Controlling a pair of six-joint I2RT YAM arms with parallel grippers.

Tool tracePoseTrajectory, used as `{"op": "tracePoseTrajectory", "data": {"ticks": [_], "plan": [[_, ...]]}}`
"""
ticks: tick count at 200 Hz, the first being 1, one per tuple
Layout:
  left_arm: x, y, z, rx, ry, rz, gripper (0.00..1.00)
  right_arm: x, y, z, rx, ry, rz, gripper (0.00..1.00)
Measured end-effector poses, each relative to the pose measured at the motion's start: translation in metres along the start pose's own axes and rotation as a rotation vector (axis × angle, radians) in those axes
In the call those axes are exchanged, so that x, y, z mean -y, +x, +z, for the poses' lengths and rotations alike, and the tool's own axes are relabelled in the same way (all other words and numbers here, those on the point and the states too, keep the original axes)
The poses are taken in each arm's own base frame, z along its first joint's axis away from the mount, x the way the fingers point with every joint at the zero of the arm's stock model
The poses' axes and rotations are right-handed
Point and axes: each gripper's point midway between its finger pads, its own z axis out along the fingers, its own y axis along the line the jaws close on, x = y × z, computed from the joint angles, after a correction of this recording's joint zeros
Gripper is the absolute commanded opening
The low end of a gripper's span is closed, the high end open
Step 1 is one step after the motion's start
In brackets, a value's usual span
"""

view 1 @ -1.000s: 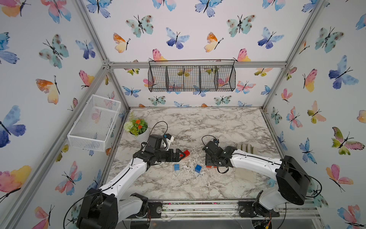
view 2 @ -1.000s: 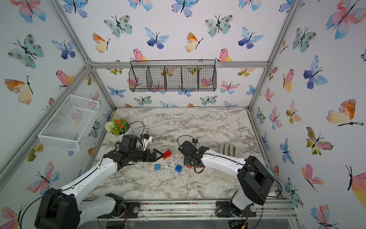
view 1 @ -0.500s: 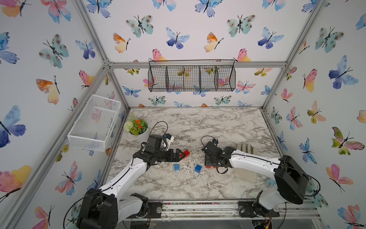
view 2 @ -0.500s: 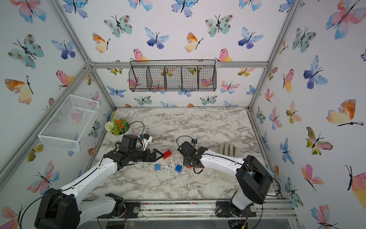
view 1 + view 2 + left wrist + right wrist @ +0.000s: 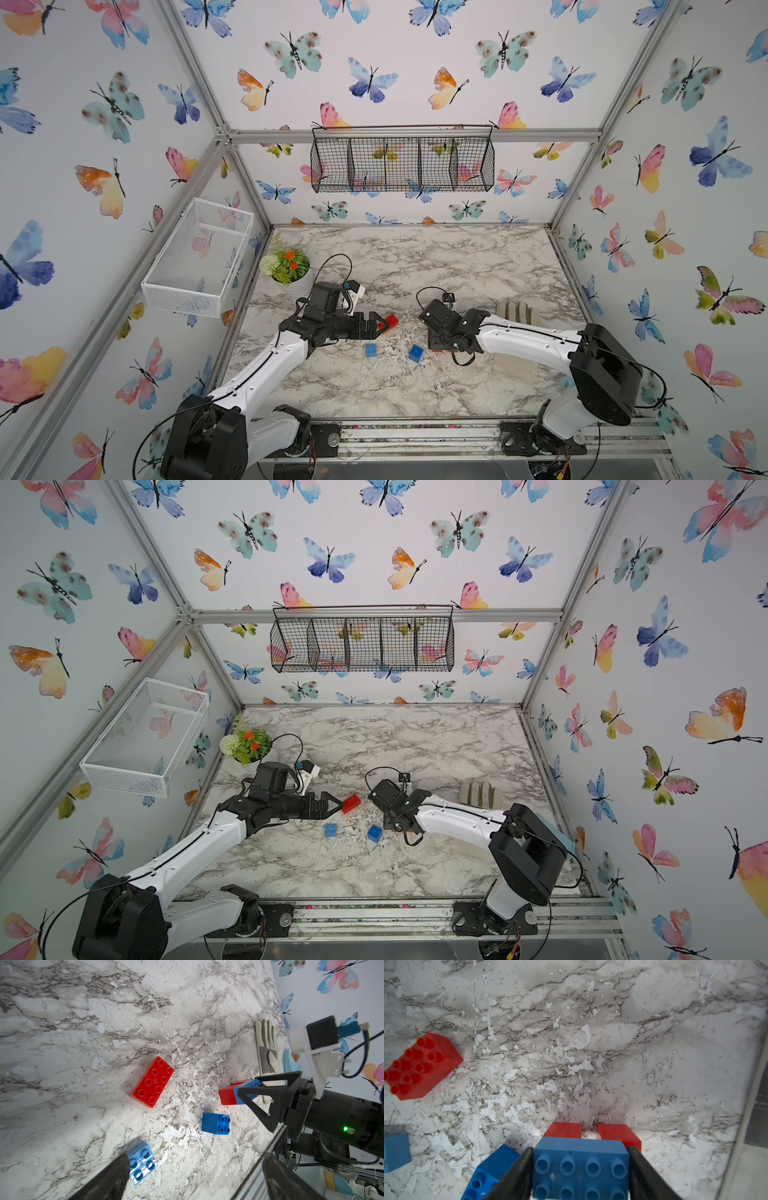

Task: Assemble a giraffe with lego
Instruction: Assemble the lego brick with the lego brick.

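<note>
Two arms are shown reaching inward over the marble desk [image 5: 415,257] in both top views. The right gripper [image 5: 580,1169] is seen clamped on the long blue brick [image 5: 581,1165], one finger [image 5: 517,1176] pressed against each end. Beneath this brick, two red square bricks [image 5: 563,1130] are seated side by side with a narrow gap between them, so that a partial giraffe, legs and body only, stands right of centre in a top view [image 5: 436,347], largely hidden there by the gripper. The left gripper [image 5: 195,1180] is shown apart and holding nothing, its fingers [image 5: 108,1180] blurred at the lower edge of the left wrist view. The long red brick [image 5: 387,323] lies studs up just beyond its tips, at the middle of the desk. Two small blue bricks lie loose below it: one [image 5: 371,350] to the left, the other [image 5: 415,353] just beside the right gripper. A grey glove [image 5: 517,312] lies at the right of the desk.
</note>
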Motion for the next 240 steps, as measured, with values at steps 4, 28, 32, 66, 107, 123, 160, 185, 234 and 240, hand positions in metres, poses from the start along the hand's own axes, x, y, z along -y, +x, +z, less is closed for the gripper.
{"op": "tracePoseTrajectory", "data": {"ticks": [4,28,32,66,107,123,160,185,234,240], "plan": [[0.0,0.0,0.0,0.0,0.0,0.0,0.98,0.0,0.0,0.0,0.0,0.001,0.001,0.54],[0.0,0.0,0.0,0.0,0.0,0.0,0.98,-0.001,-0.001,0.001,0.0,0.002,0.001,0.54],[0.0,0.0,0.0,0.0,0.0,0.0,0.98,-0.001,-0.001,0.001,0.001,0.002,-0.001,0.54],[0.0,0.0,0.0,0.0,0.0,0.0,0.98,-0.005,-0.004,0.002,0.014,-0.011,-0.049,0.54],[0.001,0.0,-0.001,0.003,0.001,0.002,0.98,-0.022,-0.017,0.007,0.057,-0.052,-0.138,0.55],[0.002,-0.001,-0.002,0.009,0.003,0.006,0.98,-0.026,-0.021,0.009,0.067,-0.062,-0.171,0.55],[0.003,-0.002,-0.003,0.012,0.004,0.008,0.98,-0.034,-0.03,0.012,0.083,-0.078,-0.225,0.57],[0.003,-0.002,-0.004,0.014,0.005,0.009,0.98,-0.035,-0.031,0.012,0.082,-0.083,-0.243,0.61],[0.003,-0.002,-0.004,0.015,0.005,0.01,0.98,-0.036,-0.032,0.011,0.065,-0.076,-0.27,0.73],[0.003,-0.002,-0.004,0.015,0.005,0.01,0.98,-0.035,-0.033,0.011,0.061,-0.074,-0.272,0.74]]}}
